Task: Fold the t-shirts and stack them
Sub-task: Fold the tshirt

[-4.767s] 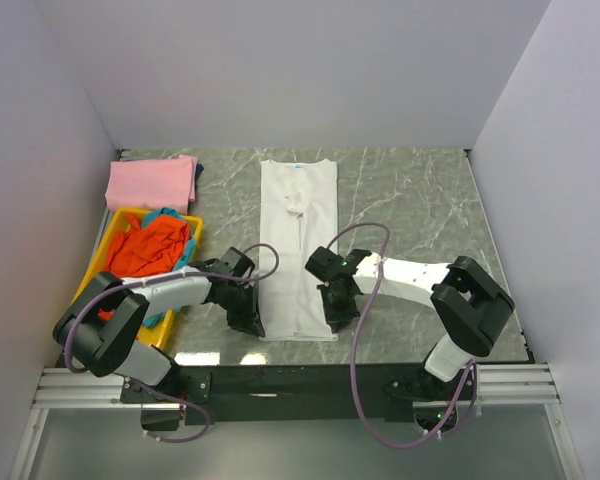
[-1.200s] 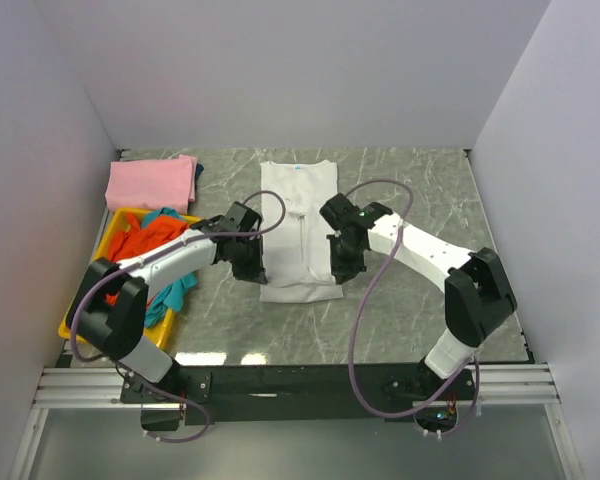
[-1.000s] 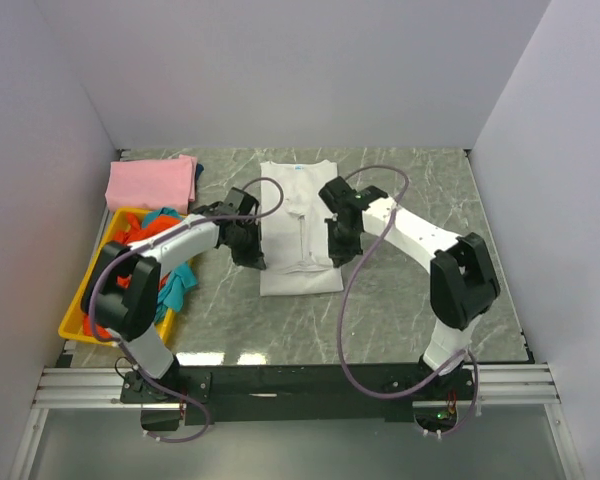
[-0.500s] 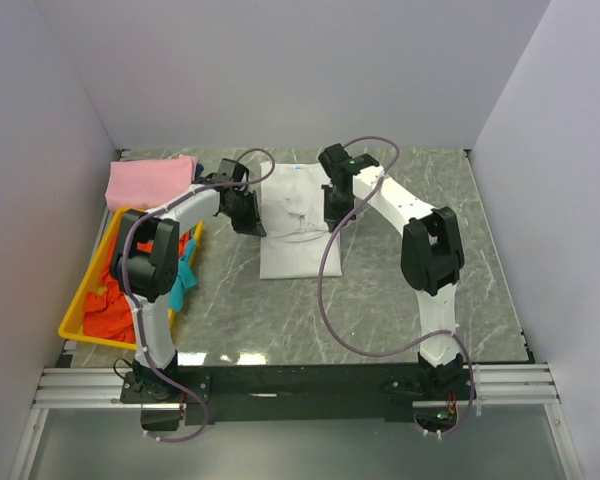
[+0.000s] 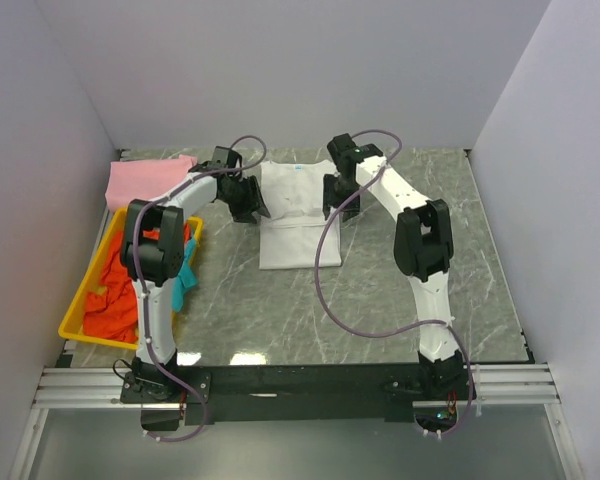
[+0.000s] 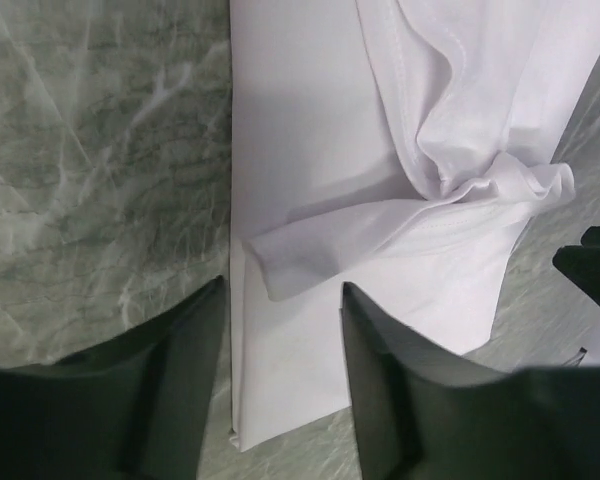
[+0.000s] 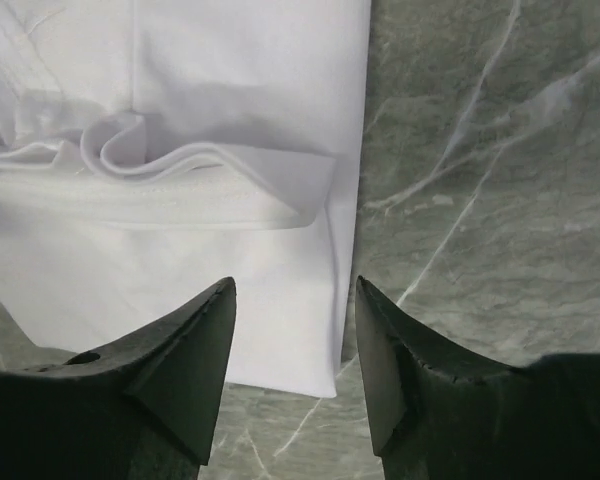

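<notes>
A white t-shirt (image 5: 298,225) lies partly folded at the back middle of the table. Its hem (image 6: 450,205) rests rumpled across the upper layer. My left gripper (image 5: 252,203) hovers open over the shirt's left edge (image 6: 280,290), nothing between its fingers (image 6: 180,380). My right gripper (image 5: 335,200) hovers open over the shirt's right edge (image 7: 295,285), fingers (image 7: 400,370) apart and empty. A pink t-shirt (image 5: 145,182) lies folded at the back left. An orange-red t-shirt (image 5: 115,300) and a teal one (image 5: 187,275) sit bunched in the tray.
A yellow plastic tray (image 5: 88,272) stands at the left edge of the marble table (image 5: 463,252). Both arms stretch far toward the back wall. White walls close in the table on three sides.
Both grippers carried the white shirt's near hem toward the back, folding up the shirt's lower third. They then opened and let go of the cloth.
</notes>
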`<state>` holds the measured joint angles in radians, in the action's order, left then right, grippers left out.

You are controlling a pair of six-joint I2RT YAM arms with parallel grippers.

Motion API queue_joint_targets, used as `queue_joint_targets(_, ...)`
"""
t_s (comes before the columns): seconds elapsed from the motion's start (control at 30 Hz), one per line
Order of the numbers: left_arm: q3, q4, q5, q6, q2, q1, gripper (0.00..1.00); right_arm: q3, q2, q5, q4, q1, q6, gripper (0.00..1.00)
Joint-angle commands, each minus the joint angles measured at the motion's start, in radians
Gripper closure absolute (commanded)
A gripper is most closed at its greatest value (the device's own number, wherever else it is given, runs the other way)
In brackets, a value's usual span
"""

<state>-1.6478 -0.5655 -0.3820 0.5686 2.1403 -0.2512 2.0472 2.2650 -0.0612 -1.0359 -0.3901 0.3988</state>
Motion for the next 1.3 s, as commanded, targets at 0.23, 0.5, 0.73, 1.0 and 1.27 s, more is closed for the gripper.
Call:
queue_joint_targets(0.23,0.164,0.053,0.012,0.000,-0.163,0.007,0.39,-0.123,-0.134,-0.071,0.060,0.037,-0.008,0.40)
queue_joint_targets(0.5,0.319,0.087,-0.008,0.016,-0.238,-0.028,0.40,-0.262,-0.188,-0.149,0.136,0.014,0.015,0.46)
queue_joint_targets(0.73,0.414,0.076,0.018,0.019,-0.264,-0.062,0.43,-0.430,-0.252,-0.104,0.157,0.003,0.034,0.46)
queue_joint_targets(1.0,0.454,0.035,0.069,0.008,-0.284,-0.086,0.45,-0.594,-0.323,-0.131,0.215,-0.004,0.057,0.47)
queue_joint_targets(1.27,0.480,-0.002,0.109,0.011,-0.304,-0.095,0.47,-0.611,-0.312,-0.141,0.229,-0.010,0.060,0.50)
